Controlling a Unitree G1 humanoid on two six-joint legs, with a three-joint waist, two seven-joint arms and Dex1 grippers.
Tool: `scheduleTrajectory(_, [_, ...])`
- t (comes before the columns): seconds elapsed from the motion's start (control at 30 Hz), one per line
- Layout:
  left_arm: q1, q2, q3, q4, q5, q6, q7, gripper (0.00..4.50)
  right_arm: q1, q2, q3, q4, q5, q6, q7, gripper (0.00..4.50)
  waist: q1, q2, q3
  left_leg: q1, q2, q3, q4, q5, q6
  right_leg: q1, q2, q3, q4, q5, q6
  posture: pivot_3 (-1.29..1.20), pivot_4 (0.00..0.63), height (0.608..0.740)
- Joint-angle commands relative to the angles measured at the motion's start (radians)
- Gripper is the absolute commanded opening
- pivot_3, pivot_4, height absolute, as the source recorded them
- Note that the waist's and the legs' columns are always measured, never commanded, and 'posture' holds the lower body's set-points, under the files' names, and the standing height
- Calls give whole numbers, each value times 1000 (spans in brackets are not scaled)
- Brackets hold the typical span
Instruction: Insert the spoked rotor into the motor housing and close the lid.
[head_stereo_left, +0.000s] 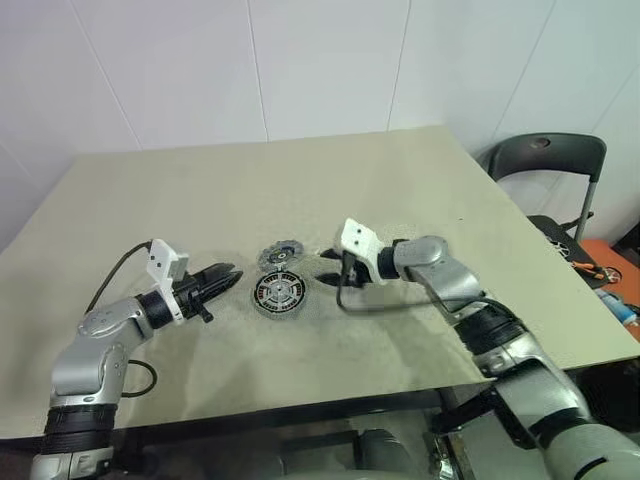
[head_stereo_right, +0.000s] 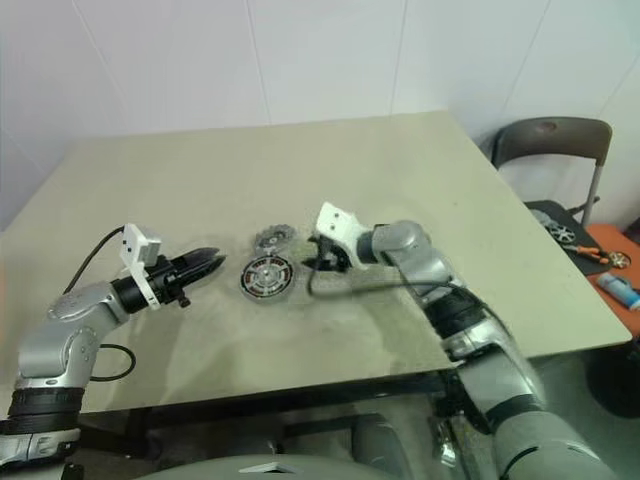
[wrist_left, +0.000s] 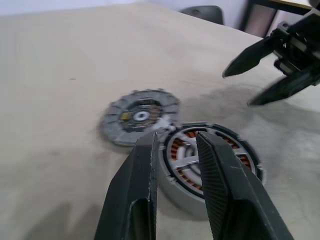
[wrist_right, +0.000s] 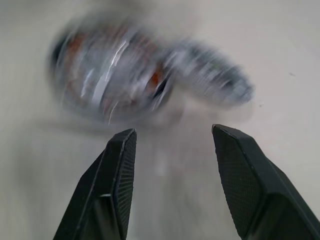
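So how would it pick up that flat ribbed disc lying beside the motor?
Probably by the rim, from above. The lid lies flat on the table, so only its ribbed edge gives the fingers something to pinch. It touches or nearly touches the motor housing on one side, so the gripper should straddle it across the free sides. The open right gripper is near.

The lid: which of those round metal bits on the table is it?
Look at the beige table, between the two grippers. Two round parts touch there; the lid is the farther one. It is flat, grey and rib-edged, whereas the motor housing shows copper windings.
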Motion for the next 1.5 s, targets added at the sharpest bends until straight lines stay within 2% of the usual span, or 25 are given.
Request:
scheduleTrajectory(0.03, [-59, 31, 4, -1, -31, 3, -33, 1309, -101, -38, 27, -17, -45, -210, 141, 2505, -11, 0, 0, 0, 0, 0, 0, 0, 0, 0, 0, 0, 0, 0, 0, 0, 0, 740])
scheduleTrajectory(0.13, [-98, 30, -10, 60, -13, -19, -41, 1309, -184, -32, 76, 96, -134, -451, 160, 2505, -26, 0, 1, 0, 0, 1, 2, 0, 0, 1, 0, 0, 1, 0, 0, 0, 0, 740])
scheduleTrajectory(0.2, [-110, 20, -18, 74, -8, -26, -35, 1309, -247, -5, 119, 224, -232, -624, 97, 2505, -35, 0, 0, 3, 0, 0, 2, 0, 0, 3, 0, 0, 1, 0, 0, 0, 0, 740])
scheduleTrajectory(0.3, [-91, 6, -23, 42, -24, -17, -24, 1309, -338, 59, 158, 384, -337, -779, 11, 2505, -44, 0, 0, 3, 0, 0, 2, 0, -1, 4, 0, 0, 1, 1, -1, 0, 0, 740])
scheduleTrajectory(0.43, [-23, 19, -38, 7, 13, -45, -17, 1309, -404, 131, 202, 551, -431, -841, -28, 2505, -50, 0, 0, 2, 0, 0, 0, 0, -1, 0, 0, 1, 2, 1, -2, 0, 0, 740])
scheduleTrajectory(0.63, [53, 8, -2, -55, -19, -33, 30, 1309, -438, 194, 267, 699, -577, -937, -143, 2505, -39, 0, 0, 1, 0, 0, -1, 0, -1, -1, -1, 1, 2, 1, -2, 0, 0, 740])
scheduleTrajectory(0.8, [82, 2, -8, -39, 2, -57, 48, 1309, -463, 206, 291, 702, -630, -990, -152, 2505, -43, 0, 0, 2, 0, 0, 0, 1, -1, 0, 0, 1, 4, 1, -2, 0, 0, 740])
scheduleTrajectory(0.93, [96, -10, -23, -60, -1, -57, 55, 1309, -470, 206, 280, 651, -609, -1002, -78, 2505, -43, 0, 0, 3, 0, -1, 0, 1, -1, 0, 0, 1, 6, 1, -2, 0, 0, 740])
scheduleTrajectory(1.17, [84, -20, -34, -42, 8, -64, 58, 1309, -512, 227, 273, 606, -606, -1066, -68, 2505, -45, 0, 0, 3, 0, -1, 1, 1, -2, 0, 0, 1, 7, 1, -2, 0, 0, 740])
scheduleTrajectory(1.5, [99, -24, -40, -34, 8, -84, 55, 1309, -584, 293, 305, 708, -676, -1120, -161, 2505, -45, 0, 0, 4, 0, -1, 2, 2, -3, -2, 0, 1, 14, 0, -3, 0, 0, 740])
